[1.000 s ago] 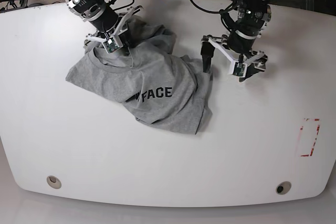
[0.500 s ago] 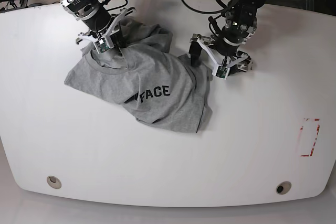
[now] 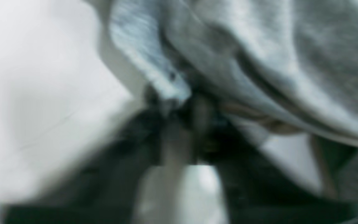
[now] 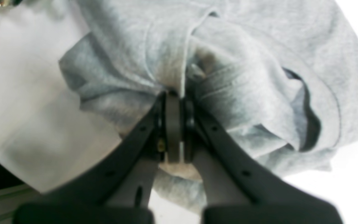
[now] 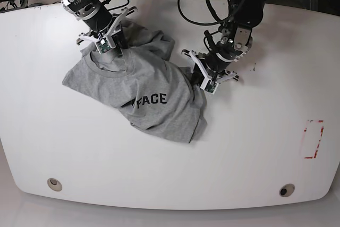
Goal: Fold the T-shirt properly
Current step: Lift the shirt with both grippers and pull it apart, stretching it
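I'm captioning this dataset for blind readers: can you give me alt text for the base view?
A crumpled grey T-shirt, lettering "FACE" showing, lies on a white table between two robot arms. The right tool is shut on fabric near the collar; the left tool sits at the shirt's opposite edge.

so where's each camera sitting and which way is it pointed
base: high above the white table, looking down; both arms show, right hand at the collar of the T-shirt, left hand at its far edge.
left wrist: on the left arm, blurred, looking along dark fingers into grey cloth.
right wrist: on the right arm, looking along its fingers closed on bunched cloth.
All three views share the T-shirt and table.
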### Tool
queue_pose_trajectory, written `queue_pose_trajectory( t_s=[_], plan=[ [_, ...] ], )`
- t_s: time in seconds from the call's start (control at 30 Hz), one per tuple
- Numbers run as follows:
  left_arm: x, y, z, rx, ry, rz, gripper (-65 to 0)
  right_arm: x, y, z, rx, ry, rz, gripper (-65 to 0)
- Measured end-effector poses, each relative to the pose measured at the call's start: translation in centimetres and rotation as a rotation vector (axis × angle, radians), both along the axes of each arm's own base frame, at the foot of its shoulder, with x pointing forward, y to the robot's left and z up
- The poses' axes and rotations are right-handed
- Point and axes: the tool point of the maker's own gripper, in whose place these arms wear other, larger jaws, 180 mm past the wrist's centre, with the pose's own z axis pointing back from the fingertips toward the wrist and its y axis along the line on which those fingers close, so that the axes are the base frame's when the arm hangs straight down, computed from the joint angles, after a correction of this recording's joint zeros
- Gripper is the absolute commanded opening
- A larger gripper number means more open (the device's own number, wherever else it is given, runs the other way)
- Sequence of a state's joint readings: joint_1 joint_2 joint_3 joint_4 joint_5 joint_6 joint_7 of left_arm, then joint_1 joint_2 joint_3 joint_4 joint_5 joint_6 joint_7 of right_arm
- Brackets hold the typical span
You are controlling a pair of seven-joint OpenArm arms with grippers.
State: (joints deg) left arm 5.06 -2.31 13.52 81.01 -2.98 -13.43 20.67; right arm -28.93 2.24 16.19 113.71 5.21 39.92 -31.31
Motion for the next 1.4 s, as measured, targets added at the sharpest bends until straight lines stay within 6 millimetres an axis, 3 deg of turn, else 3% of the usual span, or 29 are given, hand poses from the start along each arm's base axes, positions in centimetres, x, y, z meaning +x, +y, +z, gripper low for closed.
queue_pose_trajectory(
  t_s=[0.23,0.57,0.67,0.8,0.93,1.13,1.4],
  plan=[
    [0.2,1.1,0.0,-0.023,0.0,0.027,-65.0,0.0,0.0,0.0,-0.001,0.001,-0.001,-65.0],
    [0.7,9.0,1.9,0.143,-0.036,0.125,-65.0,1.8,-2.8,1.0,-0.042,-0.046,-0.069,-65.0],
    [0.8,9.7,3.3,0.173,-0.07,0.112,-65.0,3.0,-2.7,1.9,-0.031,-0.083,-0.071,-65.0],
    [1.4,10.1,6.8,0.183,-0.17,0.094,-65.0,4.5,-3.8,2.4,-0.068,-0.08,-0.093,-65.0],
    [2.2,12.9,9.6,0.218,-0.238,0.143,-65.0,6.8,-5.8,3.9,-0.105,-0.116,-0.142,-65.0],
    [3.3,15.9,13.4,0.28,-0.29,0.204,-65.0,9.6,-5.3,6.1,-0.096,-0.18,-0.125,-65.0],
    [6.5,15.9,19.2,0.3,-0.418,0.212,-65.0,13.5,-5.7,10.1,-0.113,-0.282,-0.139,-65.0]
  ],
)
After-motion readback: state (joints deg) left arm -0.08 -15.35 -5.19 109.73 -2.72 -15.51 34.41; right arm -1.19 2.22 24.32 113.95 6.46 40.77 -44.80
